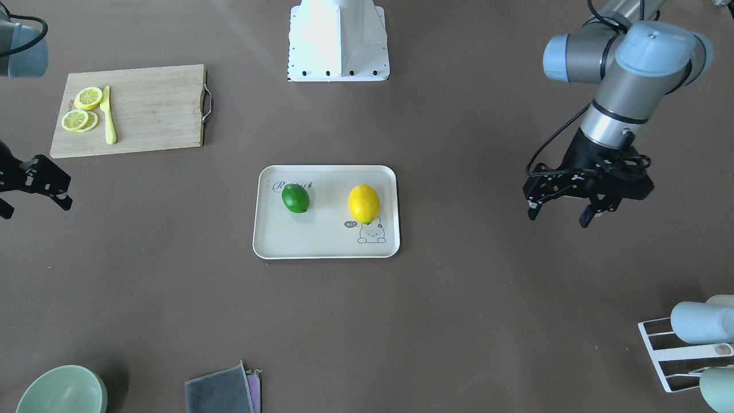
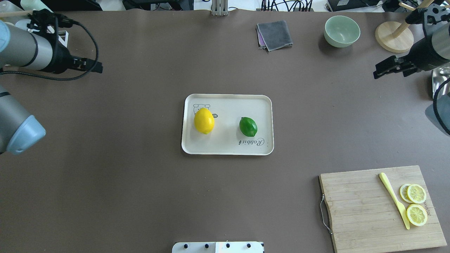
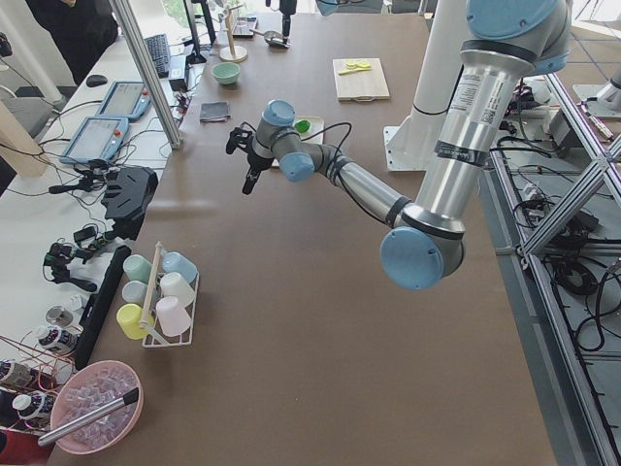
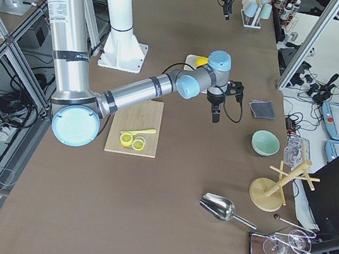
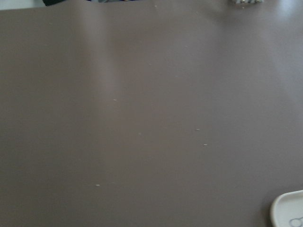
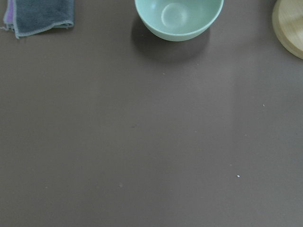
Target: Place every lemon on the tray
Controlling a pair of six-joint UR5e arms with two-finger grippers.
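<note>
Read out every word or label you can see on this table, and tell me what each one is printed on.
"Rabbit": script lettering on the tray.
"hi": in the small speech bubble beside the bunny drawing on the same tray.
A small printed mark on the cutting board, next to the lemon slices: too small to read.

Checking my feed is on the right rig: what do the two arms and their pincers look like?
Both the left arm and the right arm are silver-grey tubes with pale blue joint caps. The left pincer and right pincer are black, two-fingered, built of bare linkage bars. A black cable loops along the left wrist.
</note>
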